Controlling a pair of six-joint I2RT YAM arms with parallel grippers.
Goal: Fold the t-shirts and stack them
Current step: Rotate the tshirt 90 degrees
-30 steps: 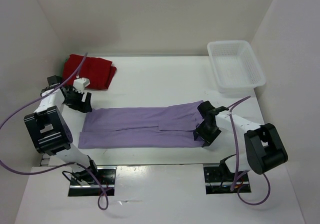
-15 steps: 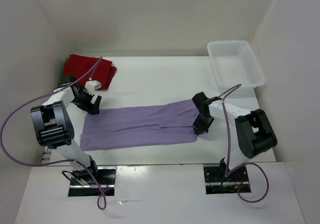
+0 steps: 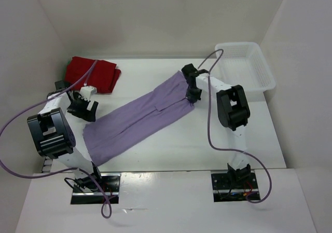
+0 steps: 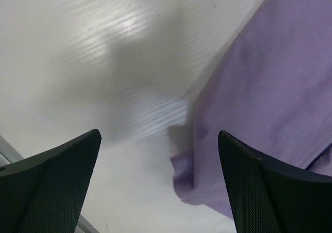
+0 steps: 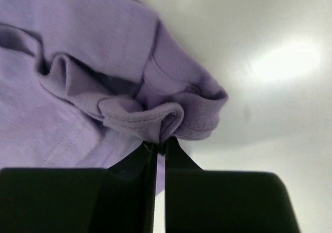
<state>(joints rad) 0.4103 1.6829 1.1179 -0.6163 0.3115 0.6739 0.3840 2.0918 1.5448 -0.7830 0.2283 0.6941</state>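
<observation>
The pale lavender t-shirt (image 3: 140,116) lies as a long folded strip running diagonally from near left to far right across the table. My right gripper (image 3: 191,93) is shut on its far right end; in the right wrist view the bunched hem (image 5: 166,120) is pinched between the closed fingers. My left gripper (image 3: 83,108) stands wide open just left of the strip's near end, and the left wrist view shows the shirt's corner (image 4: 189,183) on the table between the spread fingers, untouched. The dark red t-shirt (image 3: 93,73) lies folded at the far left. The green one shows only an edge under the red one's left side.
A white lattice basket (image 3: 244,67) stands at the far right corner. White walls close in the table on the left, back and right. The left arm's purple cable (image 3: 88,77) arcs over the red shirt.
My right gripper shut on the lavender shirt's right end and swung it toward the far side, turning the strip diagonal. The left gripper opened wide and stayed near the left end.
</observation>
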